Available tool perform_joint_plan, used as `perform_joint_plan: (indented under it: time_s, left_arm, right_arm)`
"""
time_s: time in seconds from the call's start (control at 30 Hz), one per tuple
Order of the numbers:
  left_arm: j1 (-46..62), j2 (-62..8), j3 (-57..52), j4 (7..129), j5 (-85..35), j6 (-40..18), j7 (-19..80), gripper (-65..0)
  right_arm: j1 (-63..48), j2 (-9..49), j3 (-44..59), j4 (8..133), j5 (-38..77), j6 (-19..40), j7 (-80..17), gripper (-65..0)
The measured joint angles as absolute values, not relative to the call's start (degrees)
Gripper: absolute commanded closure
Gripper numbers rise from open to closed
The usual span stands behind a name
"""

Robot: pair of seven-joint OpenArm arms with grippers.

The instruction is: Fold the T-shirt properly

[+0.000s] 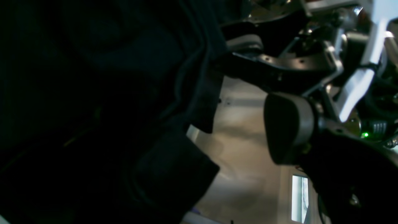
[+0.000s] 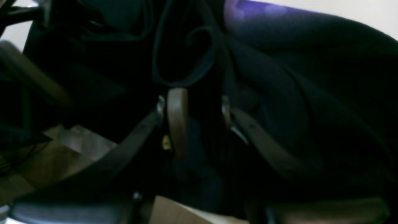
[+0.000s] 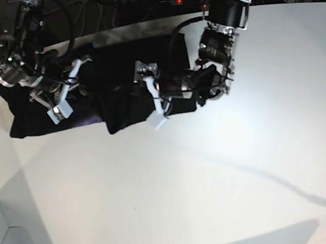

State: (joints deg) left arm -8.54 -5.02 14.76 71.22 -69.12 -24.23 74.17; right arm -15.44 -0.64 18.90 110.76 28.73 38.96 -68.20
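The T-shirt (image 3: 113, 83) lies bunched in a long dark strip across the far side of the white table (image 3: 179, 182), w/ both arms down on it, so this reads as mid-fold: cloth being gathered or carried over, not yet squared up. Left claw (image 3: 173, 92) (on the right in the base view) sits at the strip's near-middle edge w/ jaws spread wide; in the left wrist view one pad (image 1: 287, 126) hangs clear over bare table and black fabric hangs between the pads, not pinched, so it holds nothing. Right claw (image 2: 194, 118) is over at the shirt's other end, jaws narrowed w/ dark cloth packed between the two fingers (image 2: 177, 115); prob. pinching a layer of the shirt, though the right wrist view is so dark I can't be sure how much it has. A bit of purple print (image 2: 248, 12) shows on a fold near it. Next move, as I judge it: left claw needs to close on a hem or edge of the strip opposite the right claw's hold, then both lift and lay the cloth over evenly. Risk: grabbing several layers at once, leaving the fold lumpy.
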Motion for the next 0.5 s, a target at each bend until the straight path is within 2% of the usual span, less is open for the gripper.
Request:
perform_joint_plan:
  time_s: [0.2,0.5]
  left_arm:
    - [-11.81,-4.38,16.75,67.35,-68.64,-24.25,73.71,-62.6]
    - [-18.61,1.48,24.93,67.40,-67.85,-24.23,73.30,-62.6]
  right_arm:
    - [-15.44,-0.64,18.90,110.78,28.73,38.96,-68.23,-15.0]
    - [-15.49,-0.30,18.98,110.78,28.27,38.98,-68.75,-15.0]
